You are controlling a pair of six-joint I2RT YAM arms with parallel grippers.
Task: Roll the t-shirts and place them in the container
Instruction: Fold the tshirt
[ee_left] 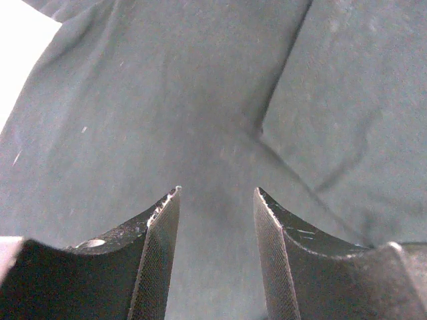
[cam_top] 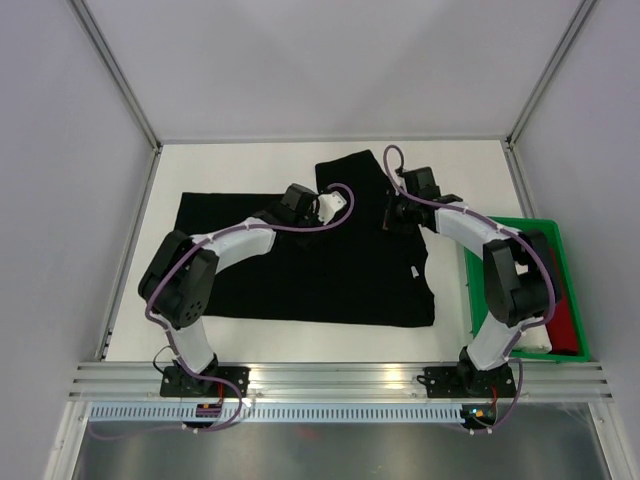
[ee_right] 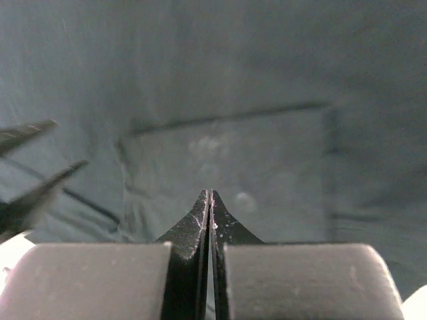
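A black short-sleeved t-shirt [cam_top: 330,275] lies spread flat on the white table, with a sleeve folded over near the far edge and a small white label [cam_top: 414,272] at its right side. My left gripper [cam_top: 335,205] hovers over the shirt's upper middle. In the left wrist view it [ee_left: 217,192] is open, with only black cloth [ee_left: 200,100] below the gap. My right gripper [cam_top: 392,215] is over the shirt's upper right. In the right wrist view it [ee_right: 210,193] is shut, tips together just above the cloth [ee_right: 220,80], with nothing visibly held.
A green bin [cam_top: 520,228] stands at the table's right, holding a red roll [cam_top: 566,312] and a white roll [cam_top: 535,340]. Bare white table [cam_top: 240,170] surrounds the shirt, with walls on three sides. The left gripper's fingers [ee_right: 30,130] show at the left of the right wrist view.
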